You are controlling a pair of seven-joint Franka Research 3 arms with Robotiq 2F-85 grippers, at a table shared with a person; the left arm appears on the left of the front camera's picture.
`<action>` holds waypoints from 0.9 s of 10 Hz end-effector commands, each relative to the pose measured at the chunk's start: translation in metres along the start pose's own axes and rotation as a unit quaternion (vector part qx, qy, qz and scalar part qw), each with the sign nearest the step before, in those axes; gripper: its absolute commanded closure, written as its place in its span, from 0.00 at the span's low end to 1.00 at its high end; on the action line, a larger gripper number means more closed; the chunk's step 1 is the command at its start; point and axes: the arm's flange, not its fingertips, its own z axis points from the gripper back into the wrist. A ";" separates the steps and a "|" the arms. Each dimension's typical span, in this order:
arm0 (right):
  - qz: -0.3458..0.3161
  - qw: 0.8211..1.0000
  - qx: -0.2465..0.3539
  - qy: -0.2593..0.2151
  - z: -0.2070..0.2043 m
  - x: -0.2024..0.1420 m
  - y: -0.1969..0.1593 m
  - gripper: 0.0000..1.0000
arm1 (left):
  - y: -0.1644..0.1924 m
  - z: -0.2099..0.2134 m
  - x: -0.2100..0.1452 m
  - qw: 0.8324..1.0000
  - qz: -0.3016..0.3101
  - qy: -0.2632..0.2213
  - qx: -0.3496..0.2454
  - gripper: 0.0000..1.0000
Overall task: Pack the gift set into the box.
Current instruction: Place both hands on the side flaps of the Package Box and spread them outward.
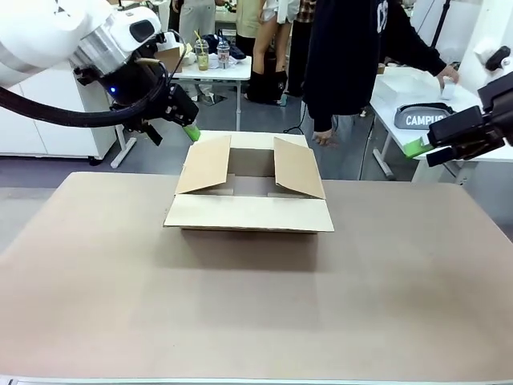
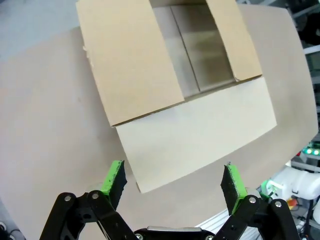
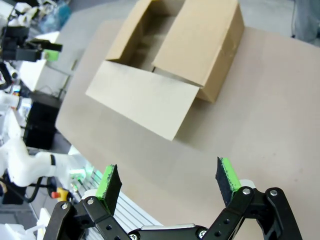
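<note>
**Box open and waiting, nothing packed yet**

Front view: the box [image 1: 248, 213] sits on the table [image 1: 256, 321] toward its far edge, mouth up, long axis front to back, near flap laid flat toward the robot. The left gripper [image 1: 187, 128] hangs by its far-left corner, and the right gripper [image 1: 417, 148] is well off to the right. Left wrist view: this gripper is spread and empty, and the box's visible floor is bare cardboard (packing looks unstarted). Right wrist view: that gripper is also wide, holding nothing.

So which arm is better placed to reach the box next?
Probably the left. The left gripper, open, hovers by the far left corner of the box; the right gripper, open, hangs near the right edge of the table, farther off.
</note>
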 end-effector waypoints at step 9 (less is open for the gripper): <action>0.011 1.000 0.012 -0.004 0.001 0.003 -0.002 0.00 | -0.022 -0.135 0.171 0.974 0.144 0.096 0.145 0.00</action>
